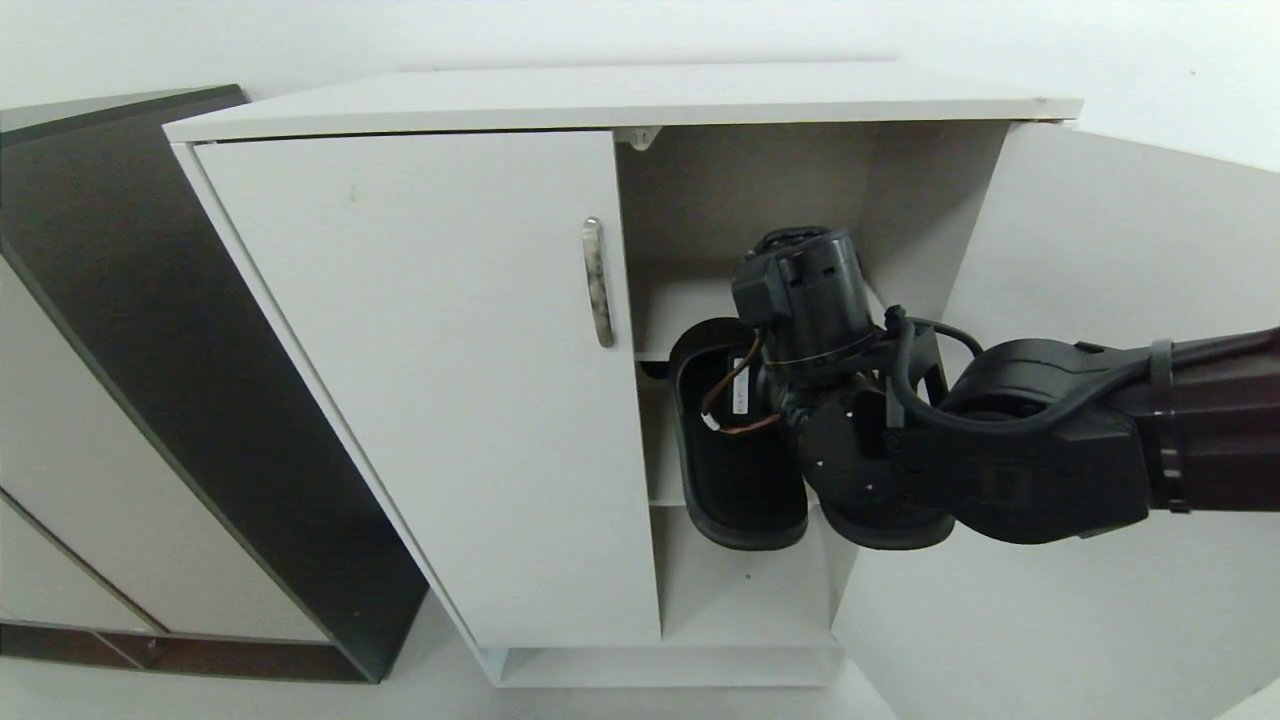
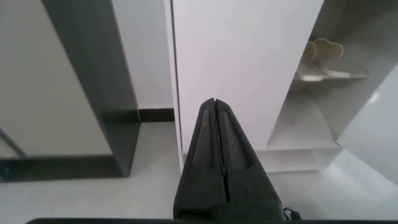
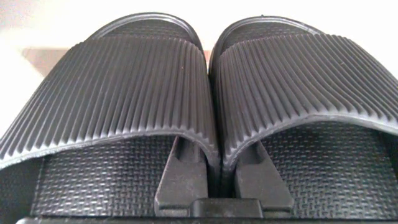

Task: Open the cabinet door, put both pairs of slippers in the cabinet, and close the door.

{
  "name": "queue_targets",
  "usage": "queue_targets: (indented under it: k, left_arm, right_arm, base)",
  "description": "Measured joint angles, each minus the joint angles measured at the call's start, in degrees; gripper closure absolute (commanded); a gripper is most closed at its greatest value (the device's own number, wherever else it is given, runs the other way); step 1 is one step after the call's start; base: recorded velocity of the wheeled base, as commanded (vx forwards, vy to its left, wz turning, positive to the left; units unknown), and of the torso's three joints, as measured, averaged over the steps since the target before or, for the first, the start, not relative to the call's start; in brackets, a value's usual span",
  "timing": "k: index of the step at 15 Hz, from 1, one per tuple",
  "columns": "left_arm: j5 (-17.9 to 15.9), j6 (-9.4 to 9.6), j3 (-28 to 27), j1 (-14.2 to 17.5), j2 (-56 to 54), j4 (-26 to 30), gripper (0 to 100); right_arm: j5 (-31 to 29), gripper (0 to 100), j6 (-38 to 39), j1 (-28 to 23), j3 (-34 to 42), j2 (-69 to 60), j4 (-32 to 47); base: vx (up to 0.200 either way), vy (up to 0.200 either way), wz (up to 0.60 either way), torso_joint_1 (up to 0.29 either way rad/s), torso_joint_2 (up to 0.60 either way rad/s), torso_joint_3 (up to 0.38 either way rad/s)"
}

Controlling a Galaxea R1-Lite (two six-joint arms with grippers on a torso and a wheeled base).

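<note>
Closest to us is the pair of black slippers (image 3: 124, 81), seen from the right wrist. Its two ribbed straps lie side by side, the soles are parallel and the inner edges are pressed together. Our right gripper (image 3: 219, 163) has one finger (image 3: 181, 177) under each strap and squeezes the two inner walls between them. So it is closed on the pair, only as wide as these walls allow. The toes point away from the gripper and the heels toward it.

From the head we see the pair (image 1: 740, 480) hanging at the open right half of the white cabinet (image 1: 600, 95), before the edges of its two shelves. The long axis of the pair stands nearly upright with a small lean, one end by the upper shelf and the other by the lower one. How deep it is in the opening we cannot tell. The right door (image 1: 1090, 250) is swung open to the right. The left door (image 1: 420, 380), with its metal handle (image 1: 597, 282), is shut.

Our left gripper (image 2: 215, 155) is on the near side, well apart from the cabinet, and points toward the left door. Its fingers are fully together with nothing between them. In the open right half, a pale pair of slippers (image 2: 323, 61) lies on a shelf above the bottom compartment. A dark panel (image 1: 150, 300) stands left of the cabinet.
</note>
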Motion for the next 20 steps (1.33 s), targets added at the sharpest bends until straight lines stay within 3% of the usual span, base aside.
queue_targets:
  k: [6,14,20]
  left_arm:
    - [0.0,0.06,0.0,0.0,0.0,0.1,100]
    - [0.0,-0.05,0.0,0.0,0.0,0.0,100]
    - [0.1,-0.16,0.0,0.0,0.0,0.0,100]
  right_arm:
    - [-0.1,100,0.1,-0.5,0.0,0.1,0.0]
    - [0.4,100,-2.2,-1.7,4.1,0.2,-6.6]
    - [2.0,100,-3.6,-5.5,-3.8,4.2,-6.4]
  base:
    - [0.200,0.000,0.00,-0.001,0.00,0.003]
    - [0.000,0.000,0.00,0.000,0.00,0.000]
    - [0.000,0.000,0.00,0.000,0.00,0.000]
